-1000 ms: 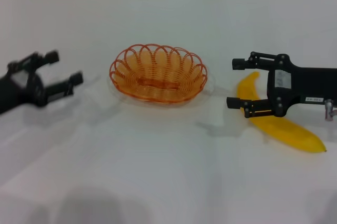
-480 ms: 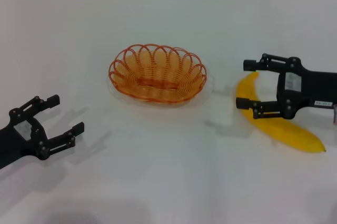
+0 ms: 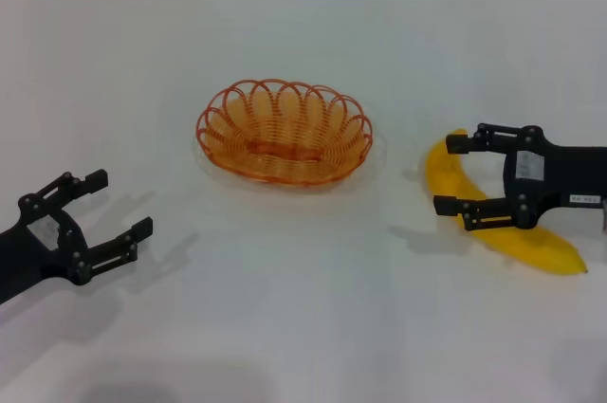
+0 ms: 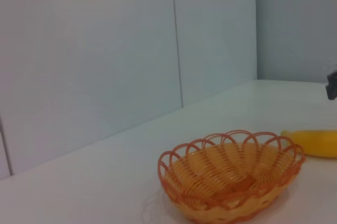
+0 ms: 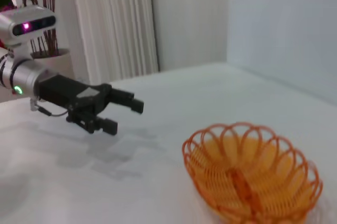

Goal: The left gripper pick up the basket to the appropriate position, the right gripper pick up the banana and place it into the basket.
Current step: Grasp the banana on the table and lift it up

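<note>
Head view shows the basket sitting on the white tabletop near the middle, nothing inside it. The banana lies flat on the tabletop to the basket's right, well apart from it, one pointed end aimed toward the far side. The right gripper hangs over the banana's upper half with its fingers spread wide, both reaching across above the fruit, not closed on it. The left gripper is off to the left and nearer the robot, well apart from the basket, fingers likewise spread and holding nothing.

From the left wrist, the basket stands upright with the banana's end just past its rim. From the right wrist, the left gripper hovers above the tabletop beyond the basket.
</note>
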You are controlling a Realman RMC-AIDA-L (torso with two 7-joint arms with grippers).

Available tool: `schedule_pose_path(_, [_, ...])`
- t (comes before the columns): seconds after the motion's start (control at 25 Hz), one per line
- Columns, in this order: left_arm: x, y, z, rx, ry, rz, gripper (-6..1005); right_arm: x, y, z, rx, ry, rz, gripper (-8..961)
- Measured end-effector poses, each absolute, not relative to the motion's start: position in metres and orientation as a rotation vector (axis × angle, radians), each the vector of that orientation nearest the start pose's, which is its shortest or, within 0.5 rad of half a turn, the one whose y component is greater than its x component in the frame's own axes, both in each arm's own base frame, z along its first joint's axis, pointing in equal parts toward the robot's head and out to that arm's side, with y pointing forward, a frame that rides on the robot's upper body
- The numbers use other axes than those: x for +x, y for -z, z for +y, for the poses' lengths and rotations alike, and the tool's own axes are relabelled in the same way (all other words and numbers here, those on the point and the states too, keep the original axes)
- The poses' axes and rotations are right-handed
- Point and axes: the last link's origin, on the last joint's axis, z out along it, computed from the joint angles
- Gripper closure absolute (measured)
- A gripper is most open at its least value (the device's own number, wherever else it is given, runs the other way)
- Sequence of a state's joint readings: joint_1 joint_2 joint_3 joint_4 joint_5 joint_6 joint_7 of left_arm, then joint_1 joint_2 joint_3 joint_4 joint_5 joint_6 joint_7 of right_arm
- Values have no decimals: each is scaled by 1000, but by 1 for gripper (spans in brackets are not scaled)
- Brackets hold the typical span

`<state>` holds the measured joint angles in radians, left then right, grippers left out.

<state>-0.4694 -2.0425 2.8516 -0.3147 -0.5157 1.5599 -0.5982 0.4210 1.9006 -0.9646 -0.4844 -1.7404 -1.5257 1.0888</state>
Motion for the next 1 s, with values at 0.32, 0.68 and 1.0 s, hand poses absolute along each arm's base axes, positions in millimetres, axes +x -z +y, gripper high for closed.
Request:
schedule_pose_path(0.32, [-342,12,270,-2426,646,-346,120,328,-40,307,-2780,-369,681,86])
schedule_pose_path(0.68, [-340,12,271,-2426,656,-338,120,339,-38,313,-2703,-307,774,106])
schedule_pose_path(1.0, [-339,12,271,-2424,662,-339,119,328,-16,315,-2718,-350,778,124])
